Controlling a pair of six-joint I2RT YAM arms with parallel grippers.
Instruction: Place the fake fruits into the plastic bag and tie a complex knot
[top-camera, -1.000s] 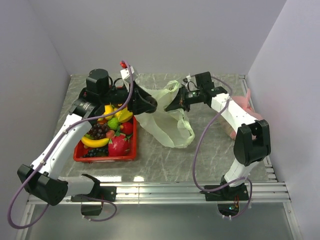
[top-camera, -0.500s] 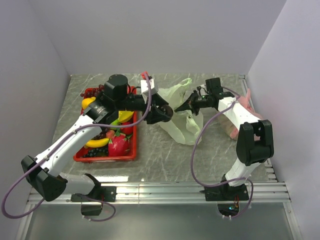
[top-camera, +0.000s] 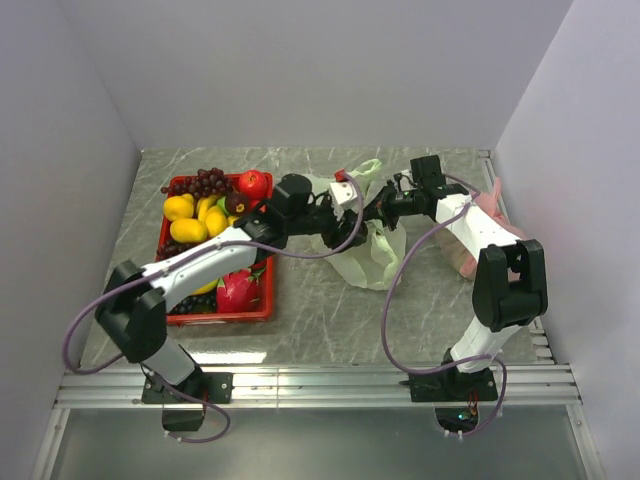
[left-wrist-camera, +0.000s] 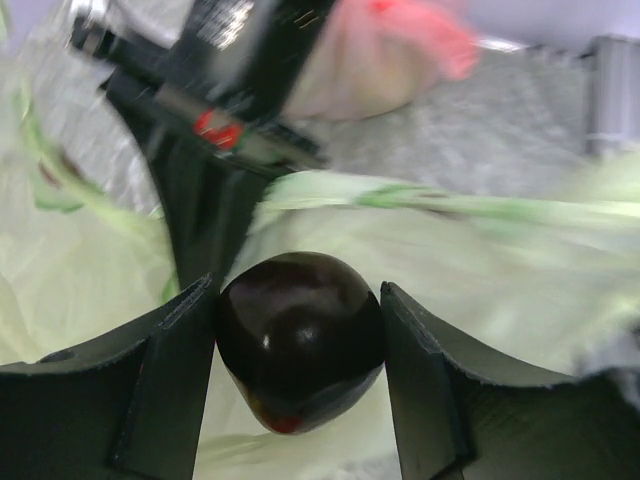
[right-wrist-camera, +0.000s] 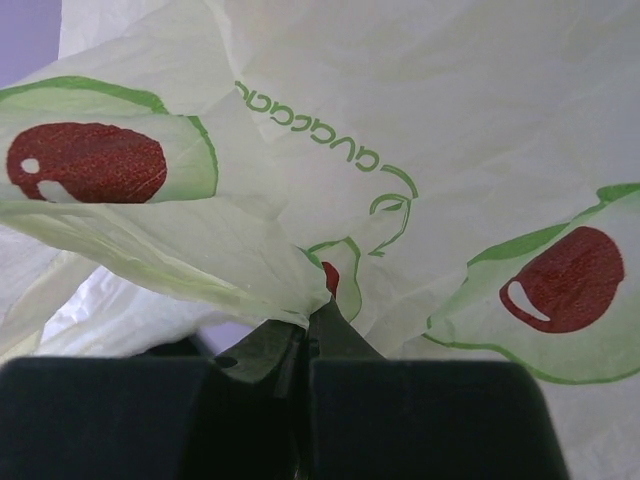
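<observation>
The pale-green plastic bag with avocado prints lies at table centre, its upper edge pinched in my shut right gripper. In the right wrist view the gripper has its jaws closed on a fold of the bag. My left gripper hangs over the bag's mouth, shut on a glossy dark purple fruit between both fingers. The remaining fake fruits fill a red tray at the left: yellow mangoes, grapes, a red apple, a pink dragon fruit.
A pink bag lies by the right wall behind the right arm and also shows blurred as the pink bag in the left wrist view. The right gripper's dark body sits close ahead of the left fingers. Walls enclose three sides.
My left arm has swung right from above the red tray to the bag's mouth, carrying the dark fruit. The right gripper drew the bag's edge rightwards earlier and has since held still.
</observation>
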